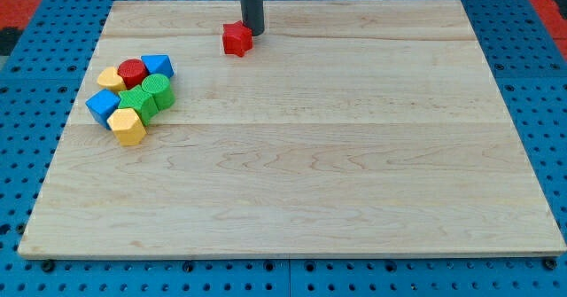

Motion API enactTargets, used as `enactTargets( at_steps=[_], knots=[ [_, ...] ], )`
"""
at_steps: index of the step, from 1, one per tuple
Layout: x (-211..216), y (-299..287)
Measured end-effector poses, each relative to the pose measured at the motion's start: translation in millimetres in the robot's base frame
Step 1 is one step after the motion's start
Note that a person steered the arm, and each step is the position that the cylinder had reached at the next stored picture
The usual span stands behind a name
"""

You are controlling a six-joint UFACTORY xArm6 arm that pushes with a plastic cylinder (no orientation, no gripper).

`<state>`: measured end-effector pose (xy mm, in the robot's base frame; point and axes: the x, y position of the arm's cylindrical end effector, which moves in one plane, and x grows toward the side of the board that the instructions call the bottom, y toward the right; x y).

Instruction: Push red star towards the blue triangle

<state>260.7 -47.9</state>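
The red star (236, 39) lies near the view's top, a little left of centre on the wooden board (354, 155). My tip (253, 33) stands right against the star's upper right side. The blue triangle (159, 65) sits at the top right of a cluster of blocks at the view's left, well to the lower left of the star.
The cluster at the left holds a red cylinder (132, 71), a yellow block (110, 78), two green blocks (158, 91) (136, 102), a blue cube (104, 106) and a yellow hexagonal block (128, 126), all packed together. Blue pegboard surrounds the board.
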Motion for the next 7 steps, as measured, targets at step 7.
enactTargets(
  at_steps=[7],
  knots=[
    [19.9,-43.0]
  ],
)
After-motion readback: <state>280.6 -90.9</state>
